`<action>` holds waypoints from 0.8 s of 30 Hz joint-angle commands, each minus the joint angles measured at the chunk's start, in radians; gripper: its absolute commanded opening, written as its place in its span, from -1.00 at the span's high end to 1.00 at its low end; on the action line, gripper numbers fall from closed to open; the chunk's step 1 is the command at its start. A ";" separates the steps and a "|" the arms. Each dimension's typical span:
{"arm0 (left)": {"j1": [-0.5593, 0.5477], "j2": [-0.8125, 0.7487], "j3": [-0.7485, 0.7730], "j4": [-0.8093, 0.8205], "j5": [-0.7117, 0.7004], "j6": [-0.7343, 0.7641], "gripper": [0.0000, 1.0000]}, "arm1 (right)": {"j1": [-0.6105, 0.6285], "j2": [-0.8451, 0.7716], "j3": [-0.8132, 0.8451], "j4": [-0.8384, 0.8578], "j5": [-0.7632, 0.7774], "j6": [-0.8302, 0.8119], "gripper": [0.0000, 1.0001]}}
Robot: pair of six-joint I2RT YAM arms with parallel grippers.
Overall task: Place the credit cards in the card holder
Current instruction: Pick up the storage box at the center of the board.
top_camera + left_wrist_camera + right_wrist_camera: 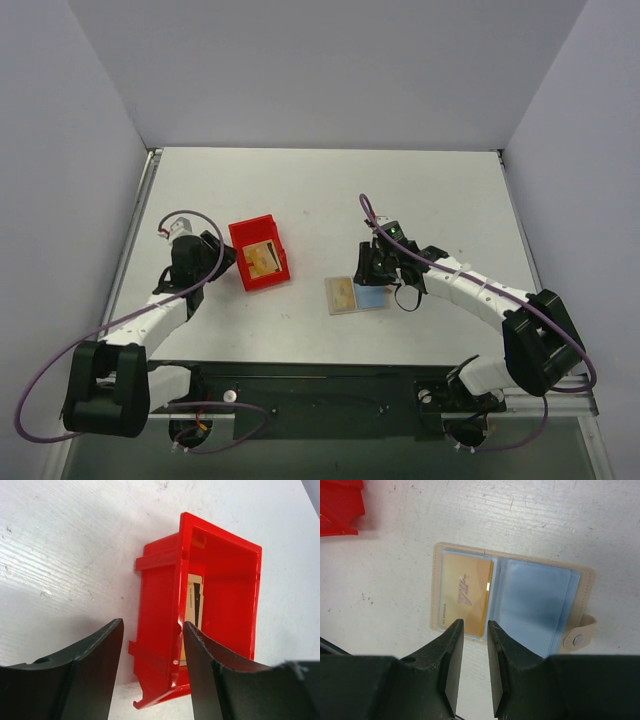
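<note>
Top external view: nearest to the arm bases we see the card holder [355, 296] lying open and flat on the white table [440, 190], inside facing up. One orange-yellow credit card [465, 597] sits in its left pocket under the clear sleeve; the right pocket shows only light blue lining [535, 600]. The snap tab [577, 639] sticks out at the right edge. A little farther and to the left stands the red plastic bin [250, 230], and a second credit card [263, 260] lies on its bottom, close to one side wall.

The right gripper [475, 630] is above the card holder, its fingers [451, 670] separated by a narrow gap with nothing between them. In its wrist view the tips reach the lower edge of the pocketed card, but they hover above it without touching it. The left gripper [153, 625] has its jaws wide apart around one side wall of the bin, one finger outside and one on the inner side. A strip of table shows between the outer finger and the wall, so this wall is not clamped.
</note>
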 commanded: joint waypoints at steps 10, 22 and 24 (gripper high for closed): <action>0.089 0.256 0.044 0.308 0.238 -0.026 0.05 | 0.006 0.006 0.005 -0.021 -0.011 0.012 0.56; 0.124 0.400 0.085 0.480 0.390 -0.043 0.11 | 0.006 0.014 0.007 -0.025 -0.015 0.017 0.56; 0.158 0.415 0.099 0.488 0.409 -0.037 0.12 | 0.006 0.015 0.008 -0.027 -0.015 0.017 0.56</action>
